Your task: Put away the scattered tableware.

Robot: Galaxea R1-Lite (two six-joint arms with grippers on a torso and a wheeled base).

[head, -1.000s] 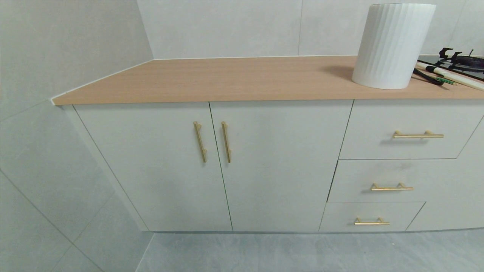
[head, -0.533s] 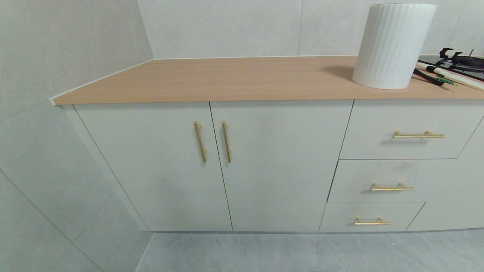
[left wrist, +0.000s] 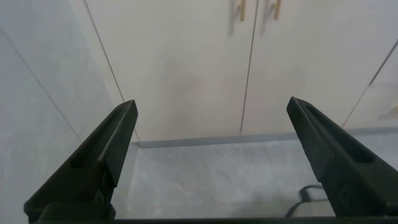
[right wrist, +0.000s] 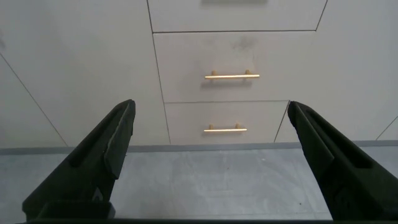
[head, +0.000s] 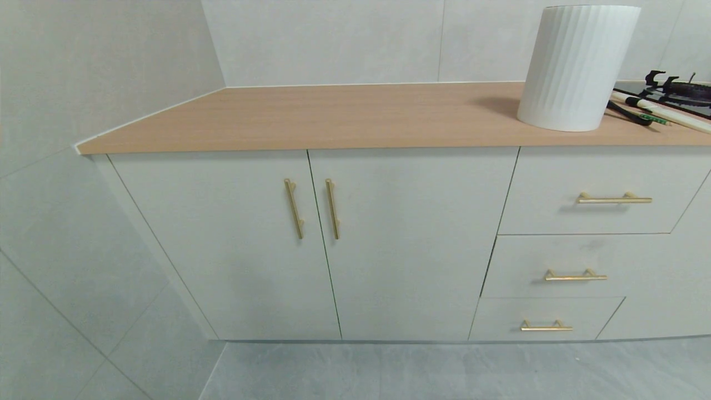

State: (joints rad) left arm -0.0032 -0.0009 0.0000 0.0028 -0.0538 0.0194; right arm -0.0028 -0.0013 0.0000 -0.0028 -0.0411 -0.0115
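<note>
Two tools spread, holding nothing: left gripper [left wrist: 210, 106], right gripper [right wrist: 210, 104], low before cabinet [head: 416, 239] | tableware: thin sticks [head: 661, 114], perhaps chopsticks, flat on counter [head: 333, 116] just beside white holder [head: 577, 66] | probably light, stiff, smooth, may roll | pinch across the middle
</note>
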